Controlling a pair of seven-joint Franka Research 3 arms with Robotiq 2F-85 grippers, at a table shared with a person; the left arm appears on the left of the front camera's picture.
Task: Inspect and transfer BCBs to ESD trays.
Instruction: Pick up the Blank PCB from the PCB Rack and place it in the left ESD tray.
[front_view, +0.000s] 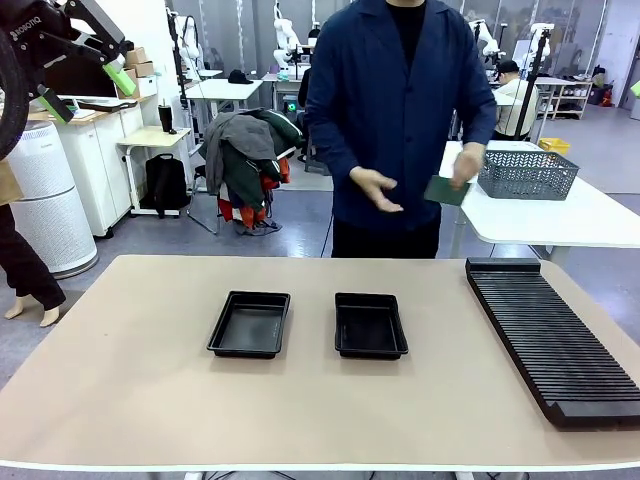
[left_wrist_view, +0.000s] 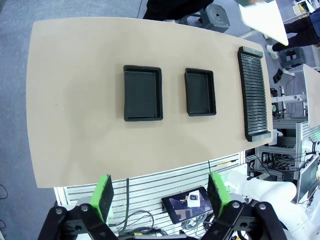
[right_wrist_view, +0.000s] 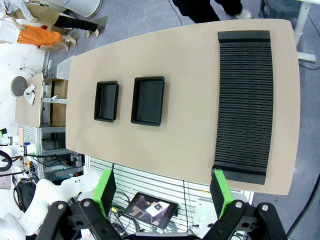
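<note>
Two empty black ESD trays sit side by side mid-table, one on the left (front_view: 248, 351) and one on the right (front_view: 371, 354). At the far side a person holds one green BCB (front_view: 441, 190) in a hand, above and behind the table edge. My left gripper (front_view: 88, 92) hangs open high at the picture's top left, far from the trays. From the left wrist view, its open gripper (left_wrist_view: 161, 195) looks down on both trays (left_wrist_view: 143, 68) (left_wrist_view: 200, 71). The right gripper (right_wrist_view: 163, 190) is open too, high off the table's near side.
A long black slotted rack (front_view: 550, 340) (left_wrist_view: 255, 92) (right_wrist_view: 245, 100) lies along the table's right side. A grey mesh basket (front_view: 527, 172) stands on a white table behind the person. A tablet (left_wrist_view: 187, 204) rests below the table's near edge.
</note>
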